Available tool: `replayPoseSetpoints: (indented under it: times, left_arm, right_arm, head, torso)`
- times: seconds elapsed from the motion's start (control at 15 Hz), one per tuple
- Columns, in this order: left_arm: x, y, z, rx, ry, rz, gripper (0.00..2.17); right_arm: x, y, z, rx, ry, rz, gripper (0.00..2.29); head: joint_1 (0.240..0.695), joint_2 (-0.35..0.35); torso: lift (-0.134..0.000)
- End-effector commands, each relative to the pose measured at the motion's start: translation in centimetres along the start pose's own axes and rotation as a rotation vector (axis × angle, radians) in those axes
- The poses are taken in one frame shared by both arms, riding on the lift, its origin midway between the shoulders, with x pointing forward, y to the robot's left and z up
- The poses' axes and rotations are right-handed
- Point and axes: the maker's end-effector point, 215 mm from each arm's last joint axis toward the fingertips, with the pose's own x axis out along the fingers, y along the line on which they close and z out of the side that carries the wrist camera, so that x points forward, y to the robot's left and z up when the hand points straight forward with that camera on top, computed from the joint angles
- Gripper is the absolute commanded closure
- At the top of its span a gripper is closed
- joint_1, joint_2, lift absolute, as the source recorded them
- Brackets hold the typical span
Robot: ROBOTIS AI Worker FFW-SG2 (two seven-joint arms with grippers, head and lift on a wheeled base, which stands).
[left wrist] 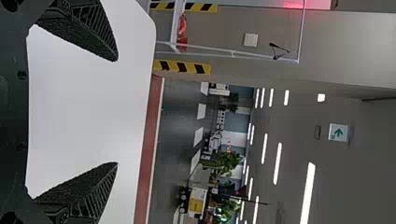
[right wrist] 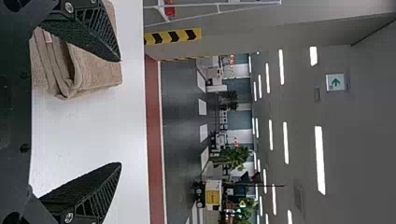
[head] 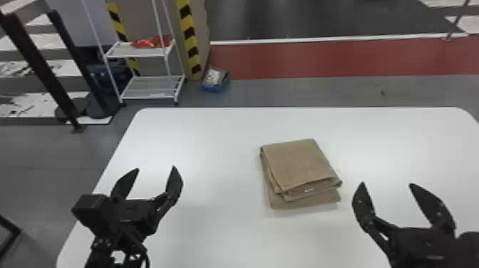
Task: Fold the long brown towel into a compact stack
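Note:
The brown towel (head: 301,165) lies on the white table as a layered, roughly square stack, its edges slightly uneven at the near side. Left of it, well apart, my left gripper (head: 155,169) stands open over the table. My right gripper (head: 386,185) is open just right of the towel and a little nearer, not touching it as far as I can tell. In the left wrist view my left gripper (left wrist: 116,112) has nothing between its fingers. In the right wrist view the towel (right wrist: 95,70) shows partly behind one finger of my right gripper (right wrist: 120,112).
The white table (head: 214,142) extends around the towel, with its far edge beyond and its left edge beside my left arm. A white wire shelf (head: 153,87) and a blue box (head: 215,80) stand on the floor past the table.

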Motion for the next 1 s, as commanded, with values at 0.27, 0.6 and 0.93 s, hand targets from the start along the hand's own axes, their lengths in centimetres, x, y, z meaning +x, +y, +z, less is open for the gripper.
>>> replayPoseSetpoints:
  times: [0.27, 0.6, 0.93]
  left_arm:
    - [-0.01, -0.02, -0.04, -0.001, 0.000, 0.001, 0.08]
    - [-0.01, -0.02, -0.04, -0.001, 0.000, 0.001, 0.08]
    - [-0.02, 0.00, -0.12, 0.000, 0.002, 0.001, 0.08]
  right_arm:
    - [0.04, 0.08, -0.10, 0.001, 0.002, 0.001, 0.09]
    - [0.09, 0.16, -0.04, 0.002, 0.001, 0.003, 0.09]
    - [0.09, 0.25, -0.04, 0.002, 0.001, 0.004, 0.09]
  head:
    - [0.695, 0.106]
    - [0.695, 0.108]
    - [0.695, 0.108]
  torso:
    - [-0.091]
    - [-0.091]
    - [-0.091]
